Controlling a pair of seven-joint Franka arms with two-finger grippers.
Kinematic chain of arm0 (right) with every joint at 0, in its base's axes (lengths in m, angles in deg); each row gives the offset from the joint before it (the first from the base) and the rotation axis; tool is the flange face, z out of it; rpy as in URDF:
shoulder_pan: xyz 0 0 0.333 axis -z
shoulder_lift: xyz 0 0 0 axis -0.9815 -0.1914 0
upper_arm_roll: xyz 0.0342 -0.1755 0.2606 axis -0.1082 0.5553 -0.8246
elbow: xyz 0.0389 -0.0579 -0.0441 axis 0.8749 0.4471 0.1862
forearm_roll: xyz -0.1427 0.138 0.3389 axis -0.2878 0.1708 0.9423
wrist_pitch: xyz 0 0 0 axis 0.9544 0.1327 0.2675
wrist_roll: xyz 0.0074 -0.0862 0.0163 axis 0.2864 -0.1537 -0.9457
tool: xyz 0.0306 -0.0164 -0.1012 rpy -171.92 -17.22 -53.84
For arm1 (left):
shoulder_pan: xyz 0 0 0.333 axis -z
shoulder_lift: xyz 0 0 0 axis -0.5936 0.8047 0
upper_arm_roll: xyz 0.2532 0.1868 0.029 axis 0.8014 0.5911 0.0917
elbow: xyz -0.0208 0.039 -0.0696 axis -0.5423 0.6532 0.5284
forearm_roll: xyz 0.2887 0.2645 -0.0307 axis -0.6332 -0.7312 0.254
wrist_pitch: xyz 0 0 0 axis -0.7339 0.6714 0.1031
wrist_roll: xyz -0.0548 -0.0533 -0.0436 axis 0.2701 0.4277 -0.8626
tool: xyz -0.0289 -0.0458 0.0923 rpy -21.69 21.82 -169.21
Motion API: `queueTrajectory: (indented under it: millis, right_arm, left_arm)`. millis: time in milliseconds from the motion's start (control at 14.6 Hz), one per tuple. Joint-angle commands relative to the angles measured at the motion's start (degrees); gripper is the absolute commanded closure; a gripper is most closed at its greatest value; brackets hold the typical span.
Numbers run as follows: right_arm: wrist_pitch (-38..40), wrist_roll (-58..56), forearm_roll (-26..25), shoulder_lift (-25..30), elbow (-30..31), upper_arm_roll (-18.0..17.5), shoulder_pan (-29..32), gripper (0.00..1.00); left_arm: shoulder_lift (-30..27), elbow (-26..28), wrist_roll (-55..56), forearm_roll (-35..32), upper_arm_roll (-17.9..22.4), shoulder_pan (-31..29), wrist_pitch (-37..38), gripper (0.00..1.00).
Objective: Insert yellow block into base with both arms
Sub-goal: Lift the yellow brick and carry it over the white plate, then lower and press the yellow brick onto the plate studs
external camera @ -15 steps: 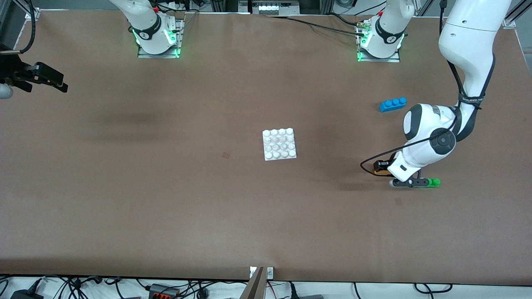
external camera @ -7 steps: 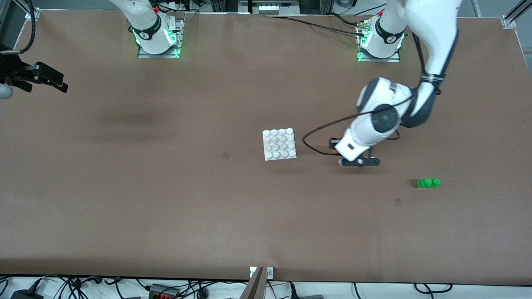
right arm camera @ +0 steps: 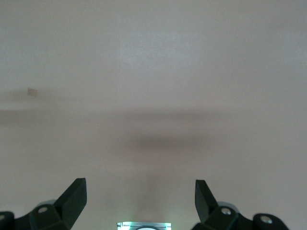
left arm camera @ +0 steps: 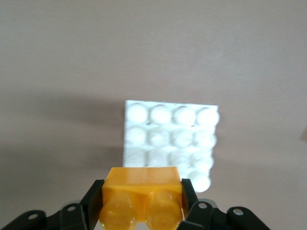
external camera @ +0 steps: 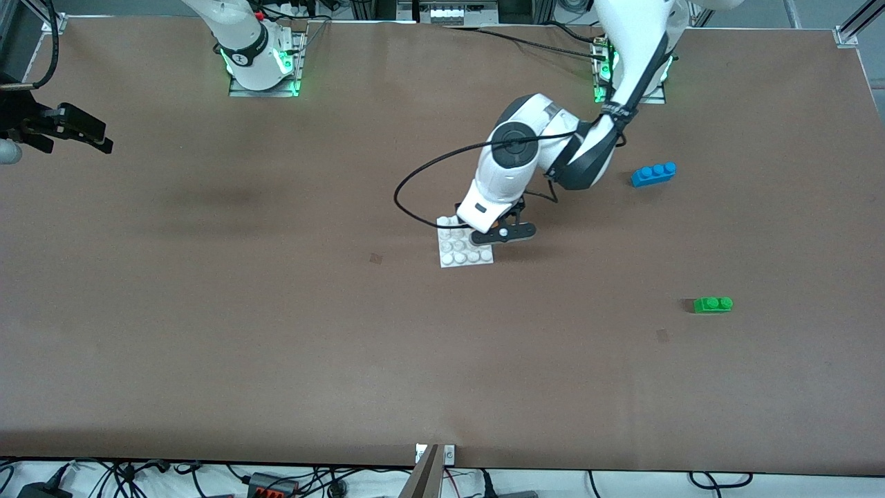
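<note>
Carrying the yellow block (left arm camera: pixel 142 201) across the tabletop (external camera: pixel 276 332), your left arm has swung in one second from the left arm's end of the table, where its claw was down next to the green brick (external camera: pixel 712 304), to a spot over the base (external camera: pixel 456 256). The green brick now lies uncovered, on its own, and the blue brick (external camera: pixel 653 173) sits where it did. That tells you the pick-up is done and the transport is nearly finished; what remains, as I judge it, is lining up and pressing down.

The left claw (left arm camera: pixel 142 203) is clamped on the yellow block, one finger on each side, studs pointing toward the wrist camera. In the left wrist view the white base fills the middle of the picture with its four-by-four studs all free, and the block hides most of the base's nearest row. In the front view the left claw (external camera: pixel 503 234) hovers over the base's edge that faces the left arm, not yet centred. The forearm comes down steeply from its mount, elbow bent toward the blue brick, wrist pointing down.

Your right claw (right arm camera: pixel 139 196) waits at the right arm's end of the tabletop, fingers spread wide and empty over bare surface. Since the task wants both arms, you will probably need it to steady the base before the push, for the light plate could slide or tip under an off-centre press.
</note>
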Motion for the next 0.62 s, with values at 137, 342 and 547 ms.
queueTrajectory:
  millis: [137,342,547]
  right_arm:
    - [1.17,0.78,0.91,0.08,-0.84,0.07,-0.06,0.0]
    - [1.17,0.78,0.82,0.08,-0.84,0.07,-0.06,0.0]
    - [1.17,0.78,0.91,0.08,-0.84,0.07,-0.06,0.0]
  left_arm:
    - [6.59,-3.29,-0.3,-0.12,0.83,1.48,-7.61,0.48]
    - [7.22,-2.77,-0.56,-0.21,0.83,1.92,-8.86,0.48]
    - [6.78,-1.72,-0.56,-0.21,0.83,2.45,-7.9,0.48]
